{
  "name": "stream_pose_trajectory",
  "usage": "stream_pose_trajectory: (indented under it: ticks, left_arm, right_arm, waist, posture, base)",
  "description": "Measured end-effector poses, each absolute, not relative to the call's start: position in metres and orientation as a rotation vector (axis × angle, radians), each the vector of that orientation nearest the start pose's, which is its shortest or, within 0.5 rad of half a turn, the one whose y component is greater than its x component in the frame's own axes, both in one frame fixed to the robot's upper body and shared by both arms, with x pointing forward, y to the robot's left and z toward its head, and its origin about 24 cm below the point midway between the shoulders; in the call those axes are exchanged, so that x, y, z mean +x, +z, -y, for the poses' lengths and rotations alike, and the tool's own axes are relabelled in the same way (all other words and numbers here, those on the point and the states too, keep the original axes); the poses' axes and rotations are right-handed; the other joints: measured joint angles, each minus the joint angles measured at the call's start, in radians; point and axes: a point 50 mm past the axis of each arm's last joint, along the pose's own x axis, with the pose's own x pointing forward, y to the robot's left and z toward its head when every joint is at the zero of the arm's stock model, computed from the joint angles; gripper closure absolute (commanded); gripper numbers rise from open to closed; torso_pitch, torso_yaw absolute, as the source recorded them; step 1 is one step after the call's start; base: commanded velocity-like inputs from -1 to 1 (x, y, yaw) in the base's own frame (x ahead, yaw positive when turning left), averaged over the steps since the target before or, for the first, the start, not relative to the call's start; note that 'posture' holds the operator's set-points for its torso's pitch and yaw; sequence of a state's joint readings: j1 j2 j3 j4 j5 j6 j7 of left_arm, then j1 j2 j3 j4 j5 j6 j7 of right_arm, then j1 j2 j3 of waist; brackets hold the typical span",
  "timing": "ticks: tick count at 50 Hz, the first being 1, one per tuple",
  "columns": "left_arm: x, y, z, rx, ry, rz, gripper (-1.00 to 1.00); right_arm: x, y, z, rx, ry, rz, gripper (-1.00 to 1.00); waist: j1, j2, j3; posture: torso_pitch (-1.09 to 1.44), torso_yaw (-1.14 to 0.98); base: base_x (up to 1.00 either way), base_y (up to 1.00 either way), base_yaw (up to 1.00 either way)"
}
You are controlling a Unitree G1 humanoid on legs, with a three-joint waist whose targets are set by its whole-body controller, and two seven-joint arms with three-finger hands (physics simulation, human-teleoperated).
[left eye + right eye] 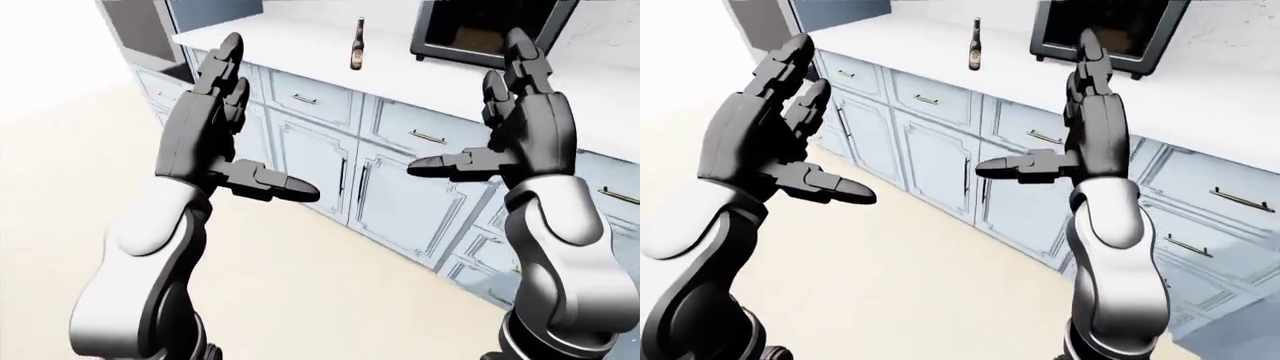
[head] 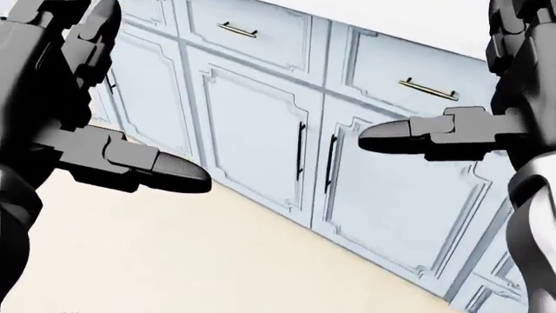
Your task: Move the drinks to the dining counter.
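Left hand (image 1: 215, 124) and right hand (image 1: 525, 127): both raised, fingers spread, thumbs turned inward, holding nothing, seemingly readied for a grasp; bottle (image 1: 357, 45): upright on the far white counter (image 1: 250, 34), left of a dark microwave (image 1: 480, 30), well apart from both hands.

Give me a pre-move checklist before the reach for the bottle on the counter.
1. Target in view: ok. A dark brown glass bottle stands upright on the white countertop.
2. Left robot hand free: ok, fingers spread, holding nothing.
3. Right robot hand free: ok, open and empty.
4. Hands near the bottle: not ok, both are held well short of it.
5. Obstacle beside it: the black-framed microwave sits apart, to its right in the right-eye view; ok.
6. Dining counter located: cannot tell, not in view.
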State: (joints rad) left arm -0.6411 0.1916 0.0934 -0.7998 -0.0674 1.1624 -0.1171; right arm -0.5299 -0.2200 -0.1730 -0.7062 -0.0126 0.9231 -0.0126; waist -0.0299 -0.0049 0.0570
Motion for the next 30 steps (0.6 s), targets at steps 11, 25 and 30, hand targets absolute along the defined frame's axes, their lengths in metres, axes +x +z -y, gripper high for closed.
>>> stream_pose_trajectory:
  ticks: [11, 25, 30]
  left_arm:
    - [0.252, 0.262, -0.147, 0.151, -0.137, 0.268, -1.0]
    - [0.252, 0.261, -0.138, 0.152, -0.187, 0.281, -1.0]
    - [0.251, 0.262, -0.138, 0.153, -0.188, 0.288, -1.0]
  right_arm:
    - [0.263, 0.249, 0.174, -0.152, -0.115, 0.325, -1.0]
    - [0.257, 0.256, 0.184, -0.148, -0.177, 0.377, -1.0]
    - [0.258, 0.257, 0.184, -0.147, -0.182, 0.387, -1.0]
  waist:
    - [0.061, 0.028, 0.024]
    - [0.032, -0.008, -0.012]
    - [0.011, 0.065, -0.042]
  posture:
    - [0.0, 0.0]
    - [0.0, 0.0]
    - [0.0, 0.0]
  base:
    - [0.25, -0.01, -0.09]
    - [0.78, 0.19, 0.0]
    - [0.82, 0.26, 0.0]
